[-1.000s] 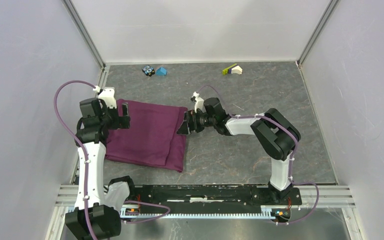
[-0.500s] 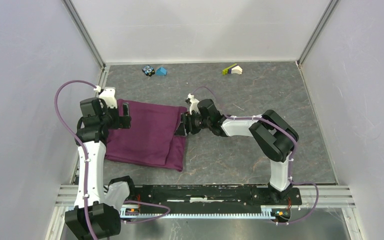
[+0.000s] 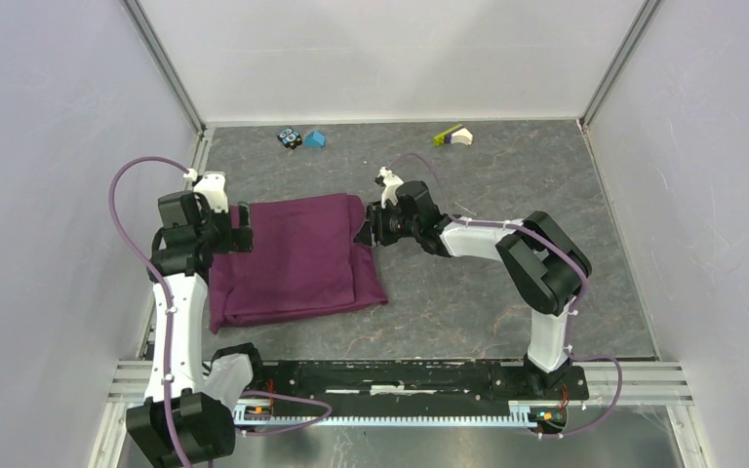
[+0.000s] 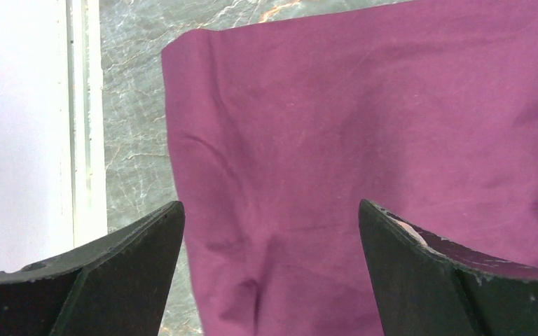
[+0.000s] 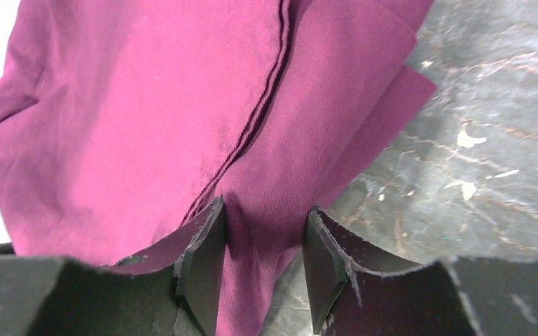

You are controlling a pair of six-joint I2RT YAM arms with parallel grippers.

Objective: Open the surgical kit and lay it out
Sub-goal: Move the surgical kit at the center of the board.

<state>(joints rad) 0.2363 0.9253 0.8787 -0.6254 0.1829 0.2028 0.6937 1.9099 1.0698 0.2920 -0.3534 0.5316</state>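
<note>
The dark-purple cloth wrap (image 3: pixel 297 258) is matt woven fabric, softly creased, with a stitched hem. The bench (image 3: pixel 507 175) is smooth, faintly glossy, grey and veined like marble, perhaps laminate, with small scuffs.

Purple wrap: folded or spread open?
Folded. The purple wrap lies as a closed bundle, layered edges showing at the right hand, which pinches one fold; no contents visible.

Bare table (image 3: pixel 468 292) right of cloth wrap (image 3: pixel 293 258) (blocks (image 3: pixel 299 138) seemingly along far edge).
</note>
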